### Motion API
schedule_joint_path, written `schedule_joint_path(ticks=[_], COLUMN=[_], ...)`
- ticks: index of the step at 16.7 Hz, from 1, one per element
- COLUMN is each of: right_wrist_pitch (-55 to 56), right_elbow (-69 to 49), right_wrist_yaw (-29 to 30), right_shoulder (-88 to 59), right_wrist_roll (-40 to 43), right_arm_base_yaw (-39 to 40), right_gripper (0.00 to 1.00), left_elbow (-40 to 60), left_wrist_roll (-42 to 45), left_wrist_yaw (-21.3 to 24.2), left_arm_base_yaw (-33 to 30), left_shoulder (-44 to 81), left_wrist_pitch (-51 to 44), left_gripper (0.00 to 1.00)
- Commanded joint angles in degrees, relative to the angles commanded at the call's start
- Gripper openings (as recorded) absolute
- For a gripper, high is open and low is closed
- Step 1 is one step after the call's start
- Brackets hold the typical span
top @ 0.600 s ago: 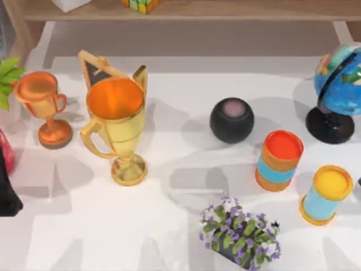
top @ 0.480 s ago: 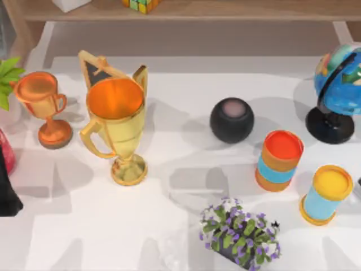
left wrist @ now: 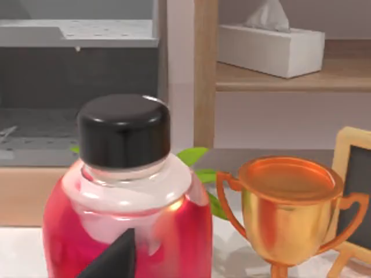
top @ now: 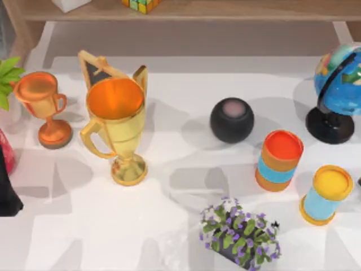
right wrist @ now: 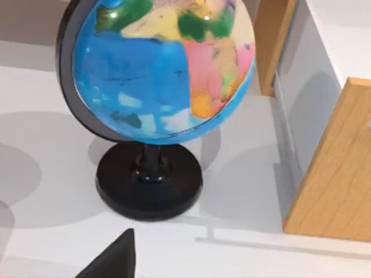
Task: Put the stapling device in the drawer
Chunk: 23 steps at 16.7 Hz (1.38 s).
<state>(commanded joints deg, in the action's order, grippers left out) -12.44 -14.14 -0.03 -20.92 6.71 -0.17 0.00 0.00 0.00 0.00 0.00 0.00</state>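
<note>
Scanning the white counter from above: tall gold trophy cup, small copper trophy cup, wood-framed black chalkboard, round black speaker, orange-lidded banded can, yellow-lidded banded can, pot of purple flowers, blue globe on a black stand. Where the stapling device lies I cannot tell, nor which piece is the drawer.

Left hand hovers at the counter's left edge, just beside a red bottle with a black cap; wide or narrow, cannot tell. Right hand sits at the right edge facing the globe, a pale wooden panel beyond it; same verdict on its opening.

Handling, as judgement: a stapler should be rigid, fairly dense, smooth-topped. Best taken across its narrow body near the middle so it stays level (the hinged end may flop if lifted by the tip).

Room: open counter in the near-left quarter and a lane between gold cup and speaker. Right side is crowded; trophies on the left and cans stand tall and look easy to topple. A wooden shelf with a white tissue box bounds the far side.
</note>
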Motion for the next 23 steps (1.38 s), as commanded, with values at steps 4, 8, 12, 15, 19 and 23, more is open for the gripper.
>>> schedule_joint_path(ticks=[4,8,12,15,19,23], right_wrist_pitch=[-11.03,-22.35,-32.16,-37.66,-41.44,-41.69], right_elbow=[-12.41,-25.01,-36.08,-42.44,-46.88,-47.18], right_wrist_yaw=[0.04,0.18,0.27,0.19,-0.05,-0.07], right_shoulder=[-21.53,-41.43,-59.21,-69.21,-75.93,-76.35], right_wrist_roll=[5.90,11.88,17.10,20.04,22.06,22.19], right_arm_base_yaw=[-0.32,-0.85,-1.29,-1.29,-0.96,-0.92], right_gripper=[1.00,1.00,1.00,1.00,1.00,1.00], left_elbow=[0.00,0.00,0.00,0.00,0.00,0.00], left_wrist_roll=[0.00,0.00,0.00,0.00,0.00,0.00], left_wrist_yaw=[0.00,0.00,0.00,0.00,0.00,0.00], left_arm_base_yaw=[0.00,0.00,0.00,0.00,0.00,0.00], left_shoulder=[0.00,0.00,0.00,0.00,0.00,0.00], left_wrist_pitch=[0.00,0.00,0.00,0.00,0.00,0.00], left_gripper=[1.00,1.00,1.00,1.00,1.00,1.00])
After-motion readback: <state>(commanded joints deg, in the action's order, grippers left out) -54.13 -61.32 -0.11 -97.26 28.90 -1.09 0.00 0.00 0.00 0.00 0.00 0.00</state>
